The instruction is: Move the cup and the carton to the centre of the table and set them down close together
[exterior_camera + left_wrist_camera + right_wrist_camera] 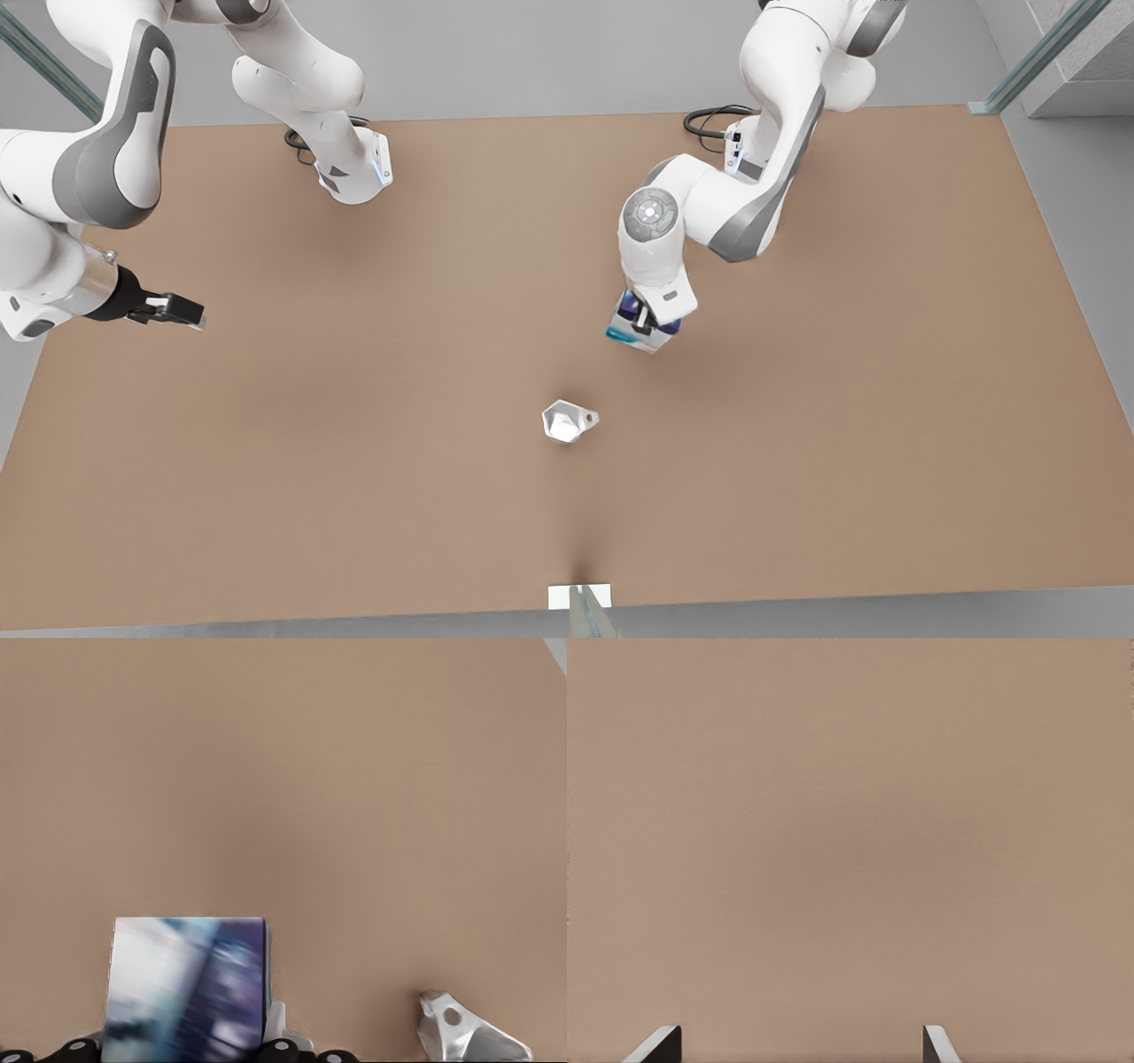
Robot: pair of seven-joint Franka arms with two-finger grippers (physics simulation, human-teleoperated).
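The blue, purple and white carton (623, 331) sits between the fingers of my left gripper (651, 330), which is shut on it, a little to the front view's right of the table's middle. In the left wrist view the carton (186, 988) looms close and a white fingertip (276, 1019) presses its side. I cannot tell whether the carton touches the light brown table (842, 425). The pale faceted cup (567, 421) stands upright near the centre, a short way from the carton, with its handle (452, 1017) in sight. My right gripper (182, 312) waits open at the front view's left edge, its fingers (660, 1047) over bare tabletop.
The two arm bases (354, 173) (740, 151) and their black cables (709, 120) stand along the far edge. A small white patch (560, 596) with a glassy strut sits at the middle of the near edge.
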